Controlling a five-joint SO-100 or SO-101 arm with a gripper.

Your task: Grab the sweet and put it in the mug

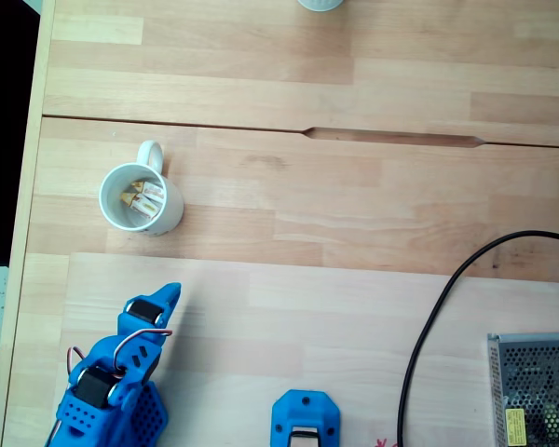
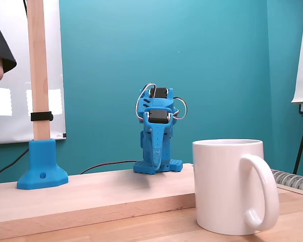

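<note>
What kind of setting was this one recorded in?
Probably a hobby or lab workbench indoors: a light wooden tabletop, a perforated metal power-supply box with a black cable, a teal wall, and a camera post on a blue base.

From above, a glossy white ceramic mug stands upright on the pale wooden table, its loop handle pointing toward the top of the picture. Inside lie white-wrapped sweets with yellow twisted ends. The blue plastic gripper sits below the mug, apart from it, fingers together. A black cable curves at right beside a perforated metal box.
</note>
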